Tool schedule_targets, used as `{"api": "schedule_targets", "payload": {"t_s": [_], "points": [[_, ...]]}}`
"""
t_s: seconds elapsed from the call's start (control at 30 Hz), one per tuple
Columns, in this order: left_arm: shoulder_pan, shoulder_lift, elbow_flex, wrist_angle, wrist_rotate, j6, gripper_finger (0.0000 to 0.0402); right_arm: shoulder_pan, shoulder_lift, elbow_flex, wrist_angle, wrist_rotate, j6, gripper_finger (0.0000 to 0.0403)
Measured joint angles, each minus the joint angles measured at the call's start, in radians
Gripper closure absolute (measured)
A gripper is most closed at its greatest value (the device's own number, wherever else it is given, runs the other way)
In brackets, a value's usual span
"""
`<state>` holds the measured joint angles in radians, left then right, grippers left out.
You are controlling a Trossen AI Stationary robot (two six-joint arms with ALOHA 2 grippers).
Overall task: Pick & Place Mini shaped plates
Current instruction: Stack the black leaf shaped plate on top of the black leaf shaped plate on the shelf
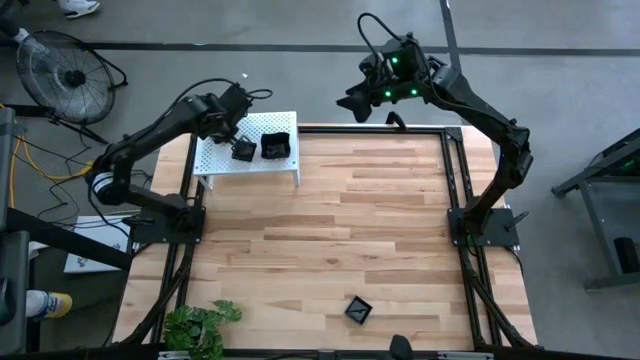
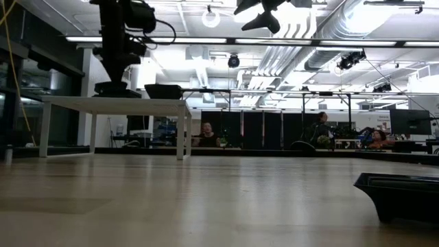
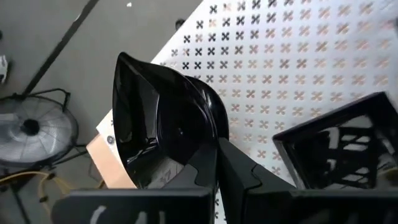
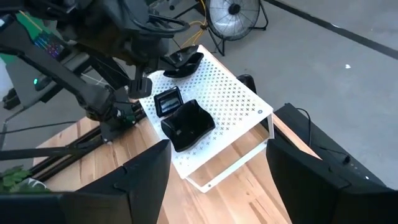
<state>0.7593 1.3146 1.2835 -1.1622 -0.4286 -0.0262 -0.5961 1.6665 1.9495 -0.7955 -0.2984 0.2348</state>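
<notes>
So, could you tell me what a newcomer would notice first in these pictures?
Probably the left hand, shut on a glossy black plate above the white perforated shelf at the table's far left corner. Next, the right hand hanging open past the far edge, and a lone black plate near the front edge.

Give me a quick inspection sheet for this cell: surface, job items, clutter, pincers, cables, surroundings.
Surface: wooden table, mostly bare; white perforated shelf at its far left corner.
Job's things: square black plate on the shelf; leaf-like plate in the left pincer over the shelf; another black plate on the table near the front edge.
Clutter: green plant at the front left corner.
Grippers: left pincer shut on the leaf-like plate; right pincer open, empty, raised beyond the far edge.
Cables: black cable loops on both arms; yellow cable on the floor, left.
Surroundings: floor fan far left; people seated in the room behind.
</notes>
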Motion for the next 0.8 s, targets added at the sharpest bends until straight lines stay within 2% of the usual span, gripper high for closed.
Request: {"api": "schedule_targets", "payload": {"t_s": [0.23,0.47,0.8], "points": [[0.0,0.051,-0.001,-0.023,-0.044,0.064,0.0401,0.0,0.0,0.0,-0.038,0.0,-0.019,0.0143],[0.0,0.066,-0.001,-0.022,-0.078,0.066,0.0401,0.0,0.0,0.0,-0.049,0.0,-0.02,0.0143],[0.0,0.066,-0.001,-0.015,-0.057,0.059,0.0386,0.0,0.0,0.0,-0.052,0.0,-0.027,0.0143]]}}
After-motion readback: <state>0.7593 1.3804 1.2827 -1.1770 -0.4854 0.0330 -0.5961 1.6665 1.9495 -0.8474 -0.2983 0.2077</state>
